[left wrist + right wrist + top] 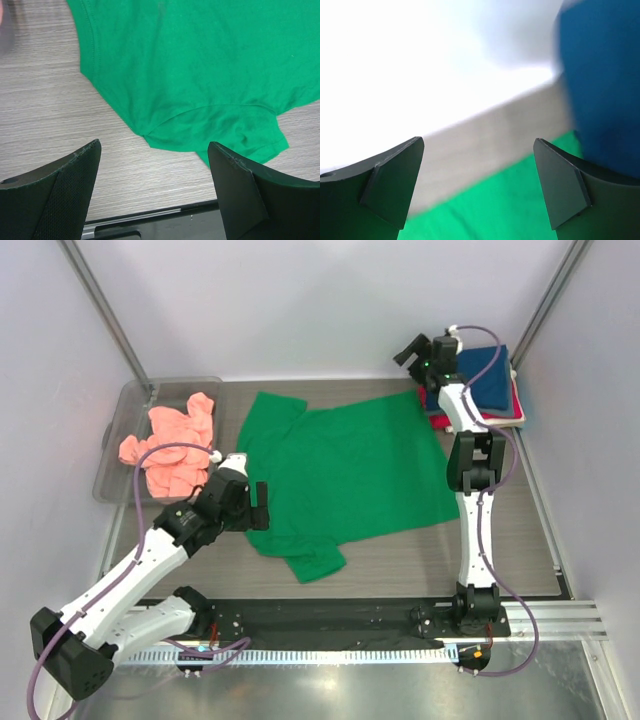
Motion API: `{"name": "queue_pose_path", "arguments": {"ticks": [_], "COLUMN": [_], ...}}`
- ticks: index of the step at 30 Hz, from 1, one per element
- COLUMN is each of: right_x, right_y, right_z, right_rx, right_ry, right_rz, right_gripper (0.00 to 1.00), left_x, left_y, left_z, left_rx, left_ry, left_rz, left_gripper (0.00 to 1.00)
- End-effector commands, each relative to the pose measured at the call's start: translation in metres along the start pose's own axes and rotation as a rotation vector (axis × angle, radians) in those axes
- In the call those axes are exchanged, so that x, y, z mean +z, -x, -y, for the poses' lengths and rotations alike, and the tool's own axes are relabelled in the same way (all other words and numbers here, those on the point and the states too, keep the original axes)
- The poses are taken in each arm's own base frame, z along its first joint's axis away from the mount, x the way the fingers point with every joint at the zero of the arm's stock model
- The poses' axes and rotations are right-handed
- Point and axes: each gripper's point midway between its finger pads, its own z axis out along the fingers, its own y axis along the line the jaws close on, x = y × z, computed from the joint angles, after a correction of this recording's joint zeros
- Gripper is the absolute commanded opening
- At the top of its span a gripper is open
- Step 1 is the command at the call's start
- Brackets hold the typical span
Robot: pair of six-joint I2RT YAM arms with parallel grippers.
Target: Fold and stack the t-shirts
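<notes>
The green t-shirt is lying flat in the middle of the table. The left gripper is hovering, jaws apart, just beside its left edge. The right gripper is hanging wide open above its far-right corner.

Wood-grain table: green tee spread flat; clear bin left; folded stack far right, perhaps three tees.

A clear plastic bin is sitting at the far left of the wood-grain surface, which is lying between pale walls.
</notes>
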Motion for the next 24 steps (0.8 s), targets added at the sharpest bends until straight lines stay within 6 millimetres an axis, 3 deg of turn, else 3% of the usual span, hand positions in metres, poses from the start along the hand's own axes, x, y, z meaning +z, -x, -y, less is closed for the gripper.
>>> {"name": "queue_pose_path", "arguments": {"ticks": [1, 2, 3, 5, 7, 8, 9, 11, 15, 17, 18, 20, 21, 22, 23, 24], "right_x": [-0.028, -0.036, -0.039, -0.067, -0.075, -0.099, -0.099, -0.116, -0.173, -0.189, -0.194, -0.227, -0.232, -0.253, -0.261, -0.266], "right_y": [0.111, 0.125, 0.124, 0.141, 0.129, 0.138, 0.122, 0.11, 0.076, 0.052, 0.025, 0.017, -0.012, -0.009, -0.016, -0.037], "right_z": [-0.052, -0.053, -0.049, -0.067, -0.066, -0.086, -0.079, -0.088, -0.085, -0.068, -0.048, -0.046, -0.022, -0.026, -0.019, -0.001], "right_rx": [0.047, 0.053, 0.038, 0.018, -0.017, -0.04, -0.075, -0.119, -0.205, -0.203, -0.21, -0.221, -0.222, -0.224, -0.221, -0.22], "right_ry": [0.115, 0.094, 0.067, 0.084, 0.074, 0.111, 0.086, 0.079, 0.024, -0.028, -0.064, -0.065, -0.106, -0.091, -0.104, -0.136], "right_rz": [0.347, 0.389, 0.39, 0.419, 0.379, 0.388, 0.348, 0.318, 0.224, 0.154, 0.09, 0.09, 0.028, 0.052, 0.042, 0.003], "right_gripper": [0.98, 0.98, 0.98, 0.98, 0.98, 0.98, 0.99, 1.0, 1.0, 1.0, 1.0, 1.0, 1.0, 1.0, 1.0, 1.0], "left_x": [-0.005, -0.006, -0.007, -0.006, -0.005, -0.002, -0.002, 0.001, 0.011, 0.012, 0.014, 0.012, 0.013, 0.011, 0.012, 0.014], "left_y": [0.008, 0.009, 0.009, 0.009, 0.01, 0.009, 0.008, 0.007, -0.007, -0.013, -0.02, -0.032, -0.039, -0.052, -0.058, -0.069], "left_z": [-0.002, -0.002, -0.002, -0.002, -0.001, -0.001, -0.001, 0.001, 0.009, 0.024, 0.027, 0.047, 0.052, 0.064, 0.069, 0.072], "left_rx": [0.005, 0.004, 0.0, -0.002, -0.006, -0.005, -0.008, -0.023, -0.099, -0.145, -0.157, -0.172, -0.168, -0.138, -0.16, -0.155], "left_ry": [0.007, 0.006, 0.006, 0.002, 0.002, 0.008, 0.013, 0.014, -0.011, -0.07, -0.081, -0.132, -0.14, -0.164, -0.159, -0.161], "left_rz": [0.038, 0.041, 0.045, 0.052, 0.049, 0.039, 0.032, 0.017, -0.032, -0.05, -0.064, -0.091, -0.104, -0.128, -0.135, -0.148], "left_gripper": [0.88, 0.88, 0.88, 0.88, 0.88, 0.88, 0.88, 0.87, 0.85, 0.82, 0.79, 0.78, 0.76, 0.76, 0.76, 0.76]}}
